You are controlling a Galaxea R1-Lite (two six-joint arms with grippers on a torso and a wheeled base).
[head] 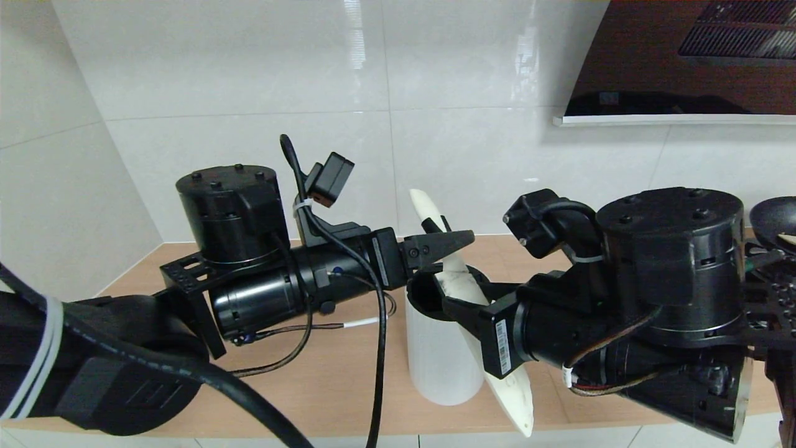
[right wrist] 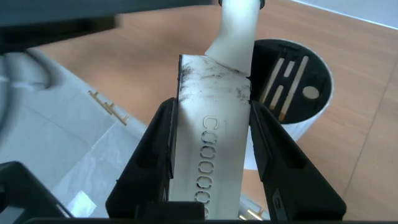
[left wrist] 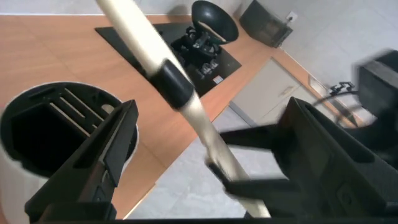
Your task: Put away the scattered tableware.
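White utensil [head: 459, 280], long and flat-bladed, held above the wooden counter [head: 348, 373] just over the mouth of the white cylindrical holder [head: 438, 354]. Its long axis is steeply tilted: the handle end rises to the far left, and the broad end slants down to the near right, past the holder's near wall and not into its mouth. The right gripper [right wrist: 212, 109] is clamped on the broad part, one finger against each edge. The left gripper [left wrist: 211, 109] sits higher, at the handle, its fingers spread wide to either side of the shaft without evident contact. Judged from this, the left arm is nearer the handle; a hand-over or re-aiming toward the mouth would come next.
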